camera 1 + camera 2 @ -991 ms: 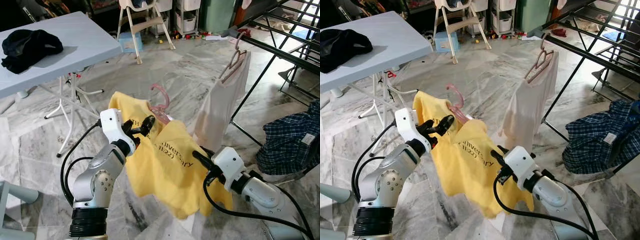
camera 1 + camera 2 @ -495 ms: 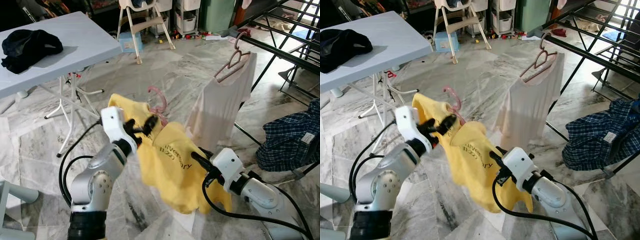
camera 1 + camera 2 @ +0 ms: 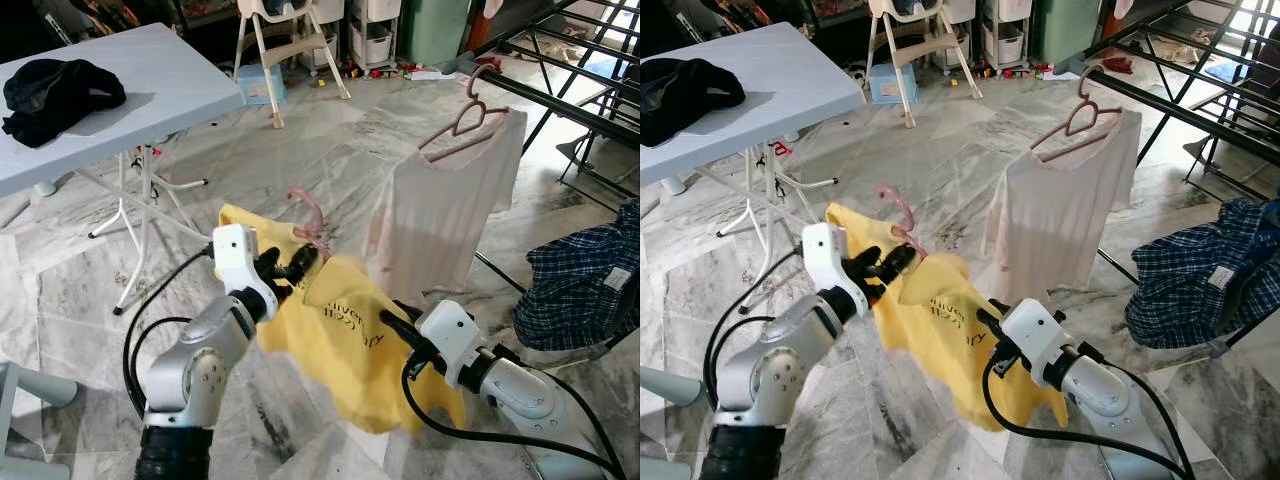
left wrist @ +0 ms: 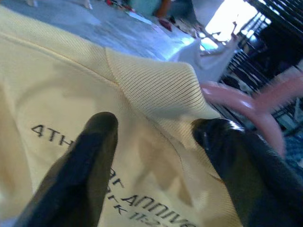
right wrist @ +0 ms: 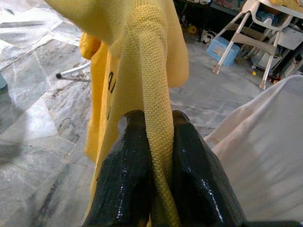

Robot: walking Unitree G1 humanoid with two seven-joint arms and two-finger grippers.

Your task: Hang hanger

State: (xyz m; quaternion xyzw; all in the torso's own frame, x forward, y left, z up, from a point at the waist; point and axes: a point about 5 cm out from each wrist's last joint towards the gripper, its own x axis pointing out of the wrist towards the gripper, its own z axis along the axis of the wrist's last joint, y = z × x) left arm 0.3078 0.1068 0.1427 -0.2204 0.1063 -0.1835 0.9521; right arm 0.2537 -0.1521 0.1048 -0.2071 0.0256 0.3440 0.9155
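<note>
The right gripper (image 5: pixel 158 156) has its fingers (image 5: pixel 132 156) pinched on a ribbed fold of the yellow shirt (image 3: pixel 350 340). The left gripper (image 4: pixel 156 142) is spread either side of the collar, beside the pink hanger (image 4: pixel 255 101). The cloth looks soft and limp, so the stiff hook seems the better hold. The head views show the drying rack (image 3: pixel 560 100), well apart.

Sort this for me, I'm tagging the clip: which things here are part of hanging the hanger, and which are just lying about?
Job:
yellow shirt
pink hanger in its collar
left gripper at the collar
right gripper, jaws shut on a shirt fold
drying rack

Lying about:
white shirt already on the rack
plaid cloth
black cloth on the table
high chair
</note>
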